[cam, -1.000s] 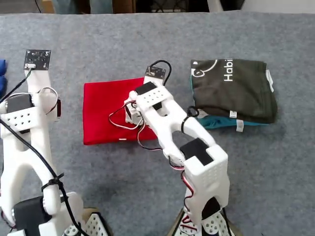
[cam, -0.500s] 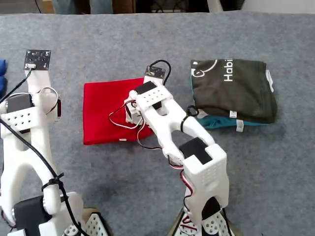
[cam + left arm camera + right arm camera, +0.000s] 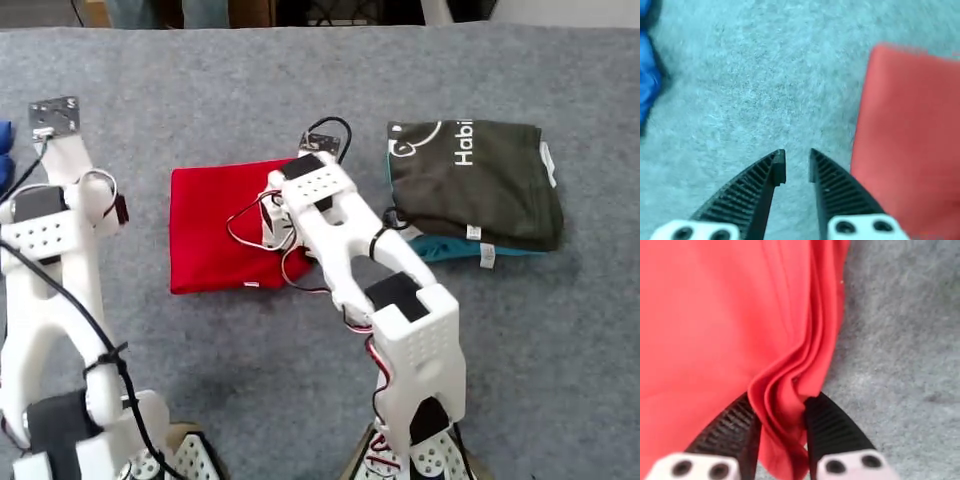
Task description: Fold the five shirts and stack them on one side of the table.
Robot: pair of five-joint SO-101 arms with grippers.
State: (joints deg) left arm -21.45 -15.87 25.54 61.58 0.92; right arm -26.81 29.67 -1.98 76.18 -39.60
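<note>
Grey table (image 3: 200,90): right gripper (image 3: 782,402) pinches red shirt (image 3: 210,230) edge; left gripper (image 3: 796,162) slightly parted.

The left arm's fingers (image 3: 764,176) stand slightly parted, while the right arm's fingers (image 3: 732,429) pinch the red shirt (image 3: 700,315).
</note>
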